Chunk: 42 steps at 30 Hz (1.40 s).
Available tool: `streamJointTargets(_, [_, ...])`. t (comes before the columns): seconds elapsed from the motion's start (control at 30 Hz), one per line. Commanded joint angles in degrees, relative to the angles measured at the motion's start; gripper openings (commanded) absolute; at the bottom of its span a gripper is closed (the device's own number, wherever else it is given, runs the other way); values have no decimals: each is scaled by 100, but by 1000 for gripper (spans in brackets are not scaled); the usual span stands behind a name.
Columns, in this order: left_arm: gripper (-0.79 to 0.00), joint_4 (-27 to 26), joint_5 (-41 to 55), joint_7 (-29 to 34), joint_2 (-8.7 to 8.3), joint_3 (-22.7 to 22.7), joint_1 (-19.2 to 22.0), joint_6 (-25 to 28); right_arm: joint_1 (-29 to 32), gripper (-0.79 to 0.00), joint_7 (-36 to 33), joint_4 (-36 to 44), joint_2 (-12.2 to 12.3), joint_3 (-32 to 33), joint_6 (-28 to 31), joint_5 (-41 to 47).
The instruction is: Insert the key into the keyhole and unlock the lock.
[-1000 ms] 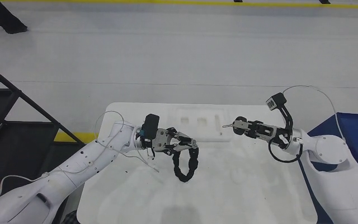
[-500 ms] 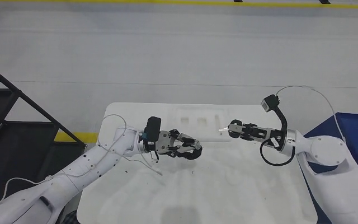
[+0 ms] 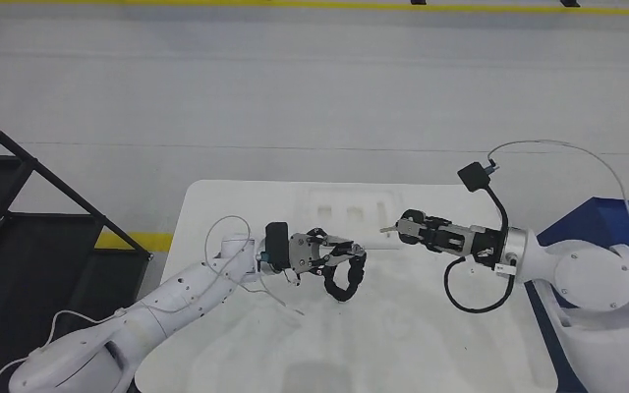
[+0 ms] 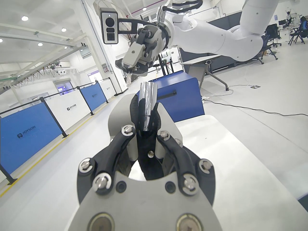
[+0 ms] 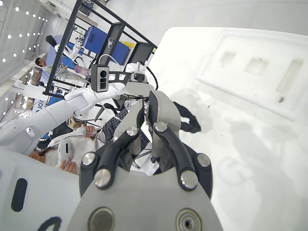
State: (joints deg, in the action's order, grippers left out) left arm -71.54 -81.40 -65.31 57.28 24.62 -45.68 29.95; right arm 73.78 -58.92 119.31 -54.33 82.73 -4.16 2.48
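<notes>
Left claw (image 4: 145, 118), nearest the robot's body, over the middle of the white worktop (image 3: 423, 334): its fingers are closed on the lock (image 4: 148, 97), gripping the body just below its chrome cylindrical end. The chrome end sticks out past the fingertips and faces the other arm. The lock's black cable loop (image 3: 344, 280) hangs from the claw on the side toward the robot; in the right wrist view it curls below the left claw, over the worktop.

Right claw (image 3: 401, 226), slightly farther out and reaching in from the robot's right: its fingers are pressed together on the key (image 4: 129, 79), pinching it by its head. The thin metal blade projects beyond the fingertips and points toward the lock. In the left wrist view the blade tip is near the chrome end but apart from it, with a visible gap. The key is not in the keyhole.

Foam tray (image 5: 240, 86), toward the far edge of the worktop, beyond both claws: a white slab with three shallow rectangular recesses in a row.
</notes>
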Motion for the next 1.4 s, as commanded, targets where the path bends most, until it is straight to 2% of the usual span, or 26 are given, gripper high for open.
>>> streamJointTargets(0.0, [-785,168,-77,-95,112,-64,33,-82,-7,-785,-78,90,10,-14,6,-46])
streamJointTargets(0.27, [-785,816,119,-56,582,-202,177,-153,-53,-785,-245,265,42,-154,96,-394])
streamJointTargets(0.43, [-785,1049,34,-29,785,-209,253,-283,-63,-785,-99,293,43,-273,88,-602])
streamJointTargets(0.53, [-785,1168,-34,-59,874,-149,242,-639,-63,-785,-99,293,43,-273,88,-602])
streamJointTargets(0.87, [-785,1170,-25,-30,882,-139,219,-672,-18,-785,32,294,39,-283,98,-618])
streamJointTargets(1.37, [-785,701,-327,441,806,364,-141,-769,96,-785,253,637,75,-411,-294,-1520])
